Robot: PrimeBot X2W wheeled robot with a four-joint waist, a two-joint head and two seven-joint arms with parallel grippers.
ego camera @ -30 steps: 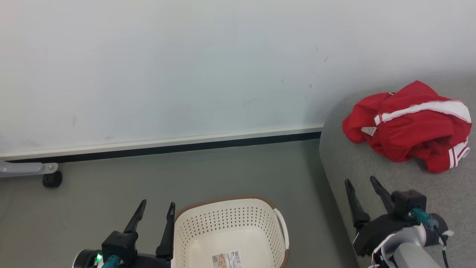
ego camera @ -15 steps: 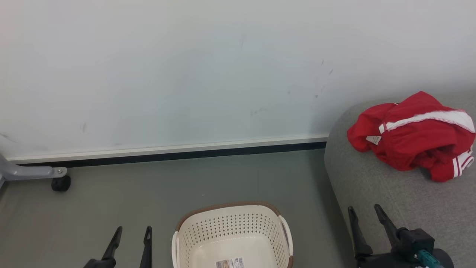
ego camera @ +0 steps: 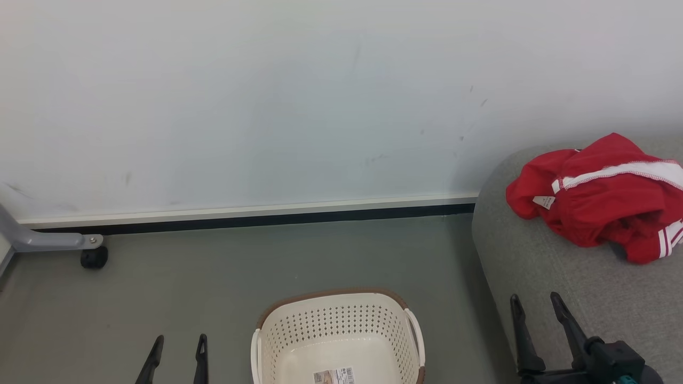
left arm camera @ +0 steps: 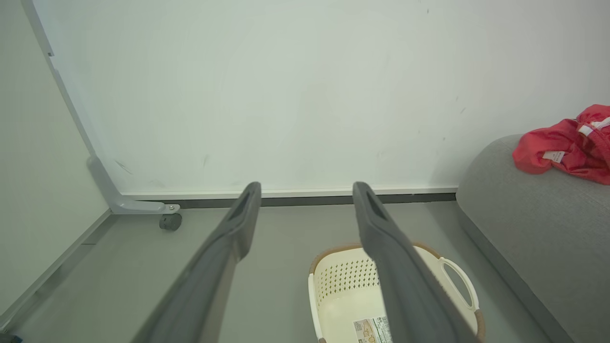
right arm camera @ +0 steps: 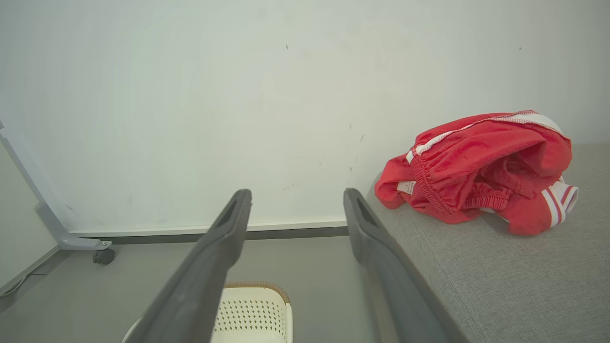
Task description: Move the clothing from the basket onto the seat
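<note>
The red clothing [ego camera: 603, 197] with white stripe trim lies in a crumpled heap on the grey seat [ego camera: 560, 277] at the right, also seen as the clothing [right arm camera: 481, 166] and the clothing [left arm camera: 569, 150]. The cream basket [ego camera: 339, 336] with its brown rim stands on the floor at the bottom centre, holding nothing but a barcode sticker. My left gripper [ego camera: 179, 344] is open to the left of the basket, nothing between its fingers. My right gripper [ego camera: 536, 304] is open over the seat's front edge, well short of the clothing.
A white panel wall [ego camera: 267, 106] with a dark baseboard closes off the back. A separate white board's grey leg with a black caster [ego camera: 93, 257] stands at the left. Grey floor [ego camera: 293, 256] stretches between the wall, the basket and the seat.
The whole head view has shifted, so the camera has moved. Both grippers sit lower in that view than before, the left one showing just its fingertips. The clothing and basket stay where they were.
</note>
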